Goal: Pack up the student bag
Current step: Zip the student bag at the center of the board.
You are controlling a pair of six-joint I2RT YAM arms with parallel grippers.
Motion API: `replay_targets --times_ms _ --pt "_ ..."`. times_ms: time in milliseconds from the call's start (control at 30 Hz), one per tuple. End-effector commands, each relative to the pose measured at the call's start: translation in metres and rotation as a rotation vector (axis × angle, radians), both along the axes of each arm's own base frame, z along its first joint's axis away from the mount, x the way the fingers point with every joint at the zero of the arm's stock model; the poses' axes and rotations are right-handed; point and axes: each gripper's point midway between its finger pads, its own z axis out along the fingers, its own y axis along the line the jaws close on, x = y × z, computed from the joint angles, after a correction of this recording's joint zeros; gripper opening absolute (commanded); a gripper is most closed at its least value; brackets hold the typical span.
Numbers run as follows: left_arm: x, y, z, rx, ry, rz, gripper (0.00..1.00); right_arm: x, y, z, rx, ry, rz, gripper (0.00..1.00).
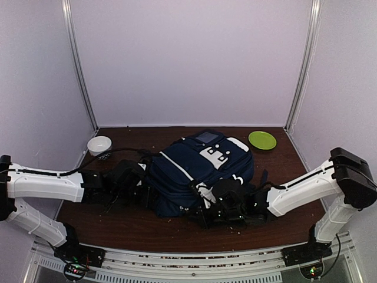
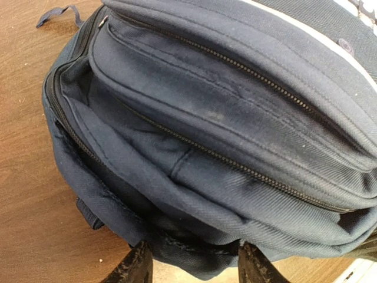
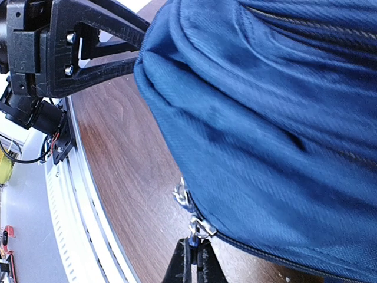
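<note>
**Evidently a Soft Load: Bag Held by Fold and Zip Pull**

Centrally on the dark wooden surface (image 1: 118,224), between the two arms, the navy bag (image 1: 194,165) was laid flat with its white patch turned upward. The left claw (image 2: 194,259) was seen closed on a thick fold at the bag's end, with cloth filling the gap between its fingers. The right claw (image 3: 191,247) was shut tight, fingers together, on the small metal zip pull (image 3: 200,227) at the bag's near edge.

The bag was judged soft and floppy. Its cloth sagged and creased wherever it was unsupported, so it would be expected to yield and slide under a pull and not keep its shape. It was judged light for its bulk, since little seemed to fill it out. A hold on a seam, a thick fold or a strap was thought surest. The zip pull was small and slick, and could easily be lost from a pinch unless the bag were steadied at its other end.

One zip was seen parted at the bag's end in the left wrist view. Only dark lining could be made out inside, and no contents were visible. A white bowl (image 1: 99,144) and a green plate (image 1: 262,140) stood at the back of the surface, well apart, with nothing made out in or on them.
</note>
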Motion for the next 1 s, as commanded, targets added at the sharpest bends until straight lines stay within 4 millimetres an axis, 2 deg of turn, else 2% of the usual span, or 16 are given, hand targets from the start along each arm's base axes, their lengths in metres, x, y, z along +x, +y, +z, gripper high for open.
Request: replay_targets --times_ms 0,233,867,900,967 --pt "0.002 -0.006 0.009 -0.059 -0.024 -0.003 0.85 -0.013 0.023 0.016 0.050 -0.013 0.064 0.00" --pt "0.001 -0.007 0.006 -0.056 -0.018 -0.005 0.84 -0.010 0.029 0.017 0.047 -0.009 0.051 0.00" --pt "0.000 0.002 0.016 -0.068 -0.057 -0.001 0.84 -0.009 0.022 0.016 0.029 -0.010 0.029 0.00" --pt "-0.001 0.003 0.017 -0.068 -0.061 -0.005 0.84 -0.009 0.022 0.015 0.026 -0.010 0.029 0.01" --pt "-0.002 0.002 0.018 -0.078 -0.069 -0.019 0.84 -0.010 0.020 0.015 0.021 -0.003 0.031 0.13"
